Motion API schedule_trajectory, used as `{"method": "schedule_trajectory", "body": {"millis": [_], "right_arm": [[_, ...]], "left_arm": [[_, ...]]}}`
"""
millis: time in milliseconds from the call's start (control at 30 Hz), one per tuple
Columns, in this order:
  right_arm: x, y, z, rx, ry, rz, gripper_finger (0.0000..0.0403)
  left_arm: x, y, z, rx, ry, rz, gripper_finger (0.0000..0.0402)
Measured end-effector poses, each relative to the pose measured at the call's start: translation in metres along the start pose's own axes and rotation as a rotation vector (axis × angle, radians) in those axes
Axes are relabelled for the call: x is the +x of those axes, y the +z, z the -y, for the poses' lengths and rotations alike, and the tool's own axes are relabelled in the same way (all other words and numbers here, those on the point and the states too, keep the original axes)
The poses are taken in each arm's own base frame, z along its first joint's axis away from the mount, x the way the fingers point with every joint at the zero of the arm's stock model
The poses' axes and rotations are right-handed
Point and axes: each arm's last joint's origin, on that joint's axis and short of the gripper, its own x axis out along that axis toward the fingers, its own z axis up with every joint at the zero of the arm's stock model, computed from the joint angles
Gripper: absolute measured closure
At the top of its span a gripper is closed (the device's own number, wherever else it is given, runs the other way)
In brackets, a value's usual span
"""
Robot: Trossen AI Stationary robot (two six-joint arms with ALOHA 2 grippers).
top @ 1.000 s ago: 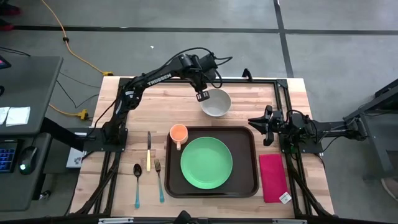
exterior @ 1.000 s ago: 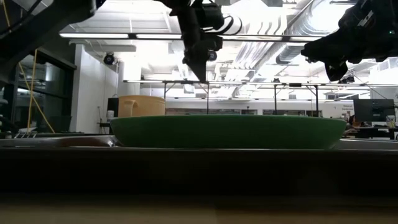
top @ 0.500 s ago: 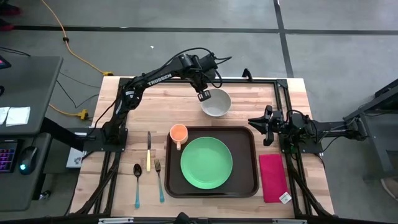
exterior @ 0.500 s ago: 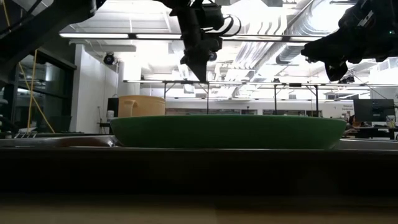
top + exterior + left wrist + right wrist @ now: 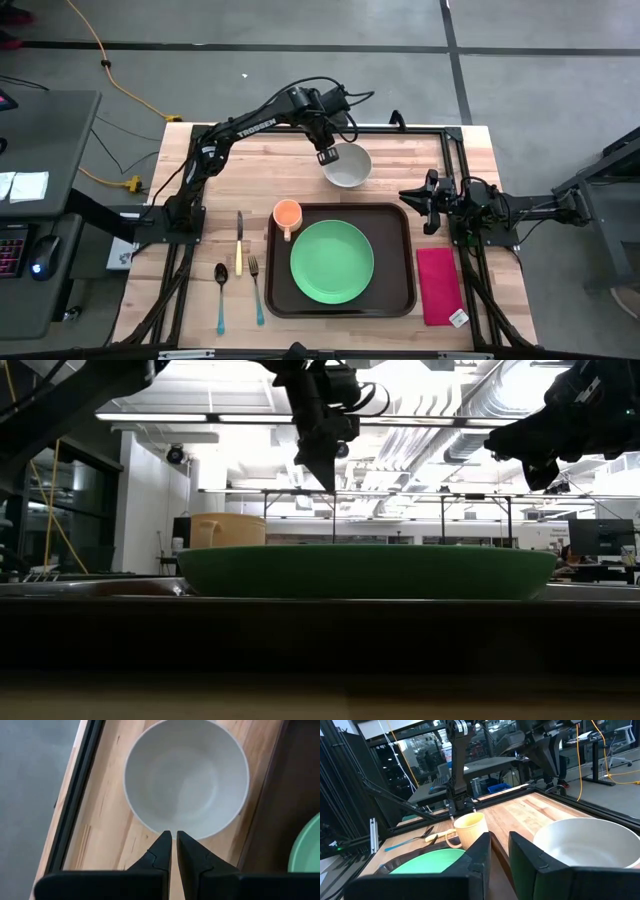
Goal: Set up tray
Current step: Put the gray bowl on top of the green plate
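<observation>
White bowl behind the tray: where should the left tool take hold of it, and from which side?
Probably the rim of the white bowl, from above. It sits upright, open side up, too wide to span. The left tool hovers at its left edge; one finger inside, one outside should pinch the thin wall.

Lab: exposed ceiling ducts [image 5: 470, 435], desks [image 5: 495, 767], trailing cables [image 5: 95, 45].

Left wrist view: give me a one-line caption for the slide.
Left gripper, fingers nearly together, hovers over the near rim of the white bowl on the wooden table, beside the tray.
</observation>
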Motion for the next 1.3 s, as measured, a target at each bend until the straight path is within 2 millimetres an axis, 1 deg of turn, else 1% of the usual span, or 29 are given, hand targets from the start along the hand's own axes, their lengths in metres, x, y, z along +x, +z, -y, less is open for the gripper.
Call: {"method": "schedule_trajectory", "body": {"millis": [133,400,633,733,833,900,933,967,1033,1100,1167,1300], "right_arm": [[0.0,0.0,0.0,0.0,0.0,0.0,0.0352],[0.0,0.0,0.0,0.0,0.001,0.0,0.0352],[0.0,0.0,0.0,0.0,0.0,0.0,0.0355],[0.0,0.0,0.0,0.0,0.0,0.0,0.0352],[0.0,0.0,0.0,0.008,0.001,0.0,0.035],[0.0,0.0,0.0,0.01,0.001,-0.001,0.0351],[0.0,0.0,0.0,0.014,0.001,-0.001,0.0353],[0.0,0.0,0.0,0.015,0.001,-0.001,0.0354],[0.0,-0.001,0.0,0.014,0.0,-0.006,0.0356],[0.0,-0.001,0.0,0.014,-0.001,-0.008,0.0356],[0.0,-0.001,0.0,0.015,-0.001,-0.009,0.0355],[0.0,-0.001,0.0,0.017,-0.002,-0.009,0.0351]], "left_arm": [[0.0,0.0,0.0,-0.006,-0.002,0.0,0.0337],[0.0,0.0,0.0,-0.014,-0.001,0.001,0.0272],[0.001,0.001,-0.001,-0.073,0.026,0.001,0.0246],[0.008,-0.001,-0.004,-0.14,0.037,-0.026,0.0243],[0.022,0.0,-0.005,-0.199,0.031,-0.054,0.0244],[0.029,-0.005,-0.009,-0.231,0.003,-0.108,0.0246],[0.035,-0.004,-0.01,-0.243,-0.012,-0.109,0.0247],[0.038,-0.001,-0.011,-0.248,-0.028,-0.09,0.0247],[0.042,-0.005,-0.014,-0.262,-0.063,-0.123,0.0245],[0.049,-0.002,-0.015,-0.282,-0.063,-0.094,0.0243],[0.054,-0.005,-0.016,-0.314,-0.062,-0.128,0.0243],[0.06,-0.003,-0.019,-0.348,-0.055,-0.121,0.0248]]}}
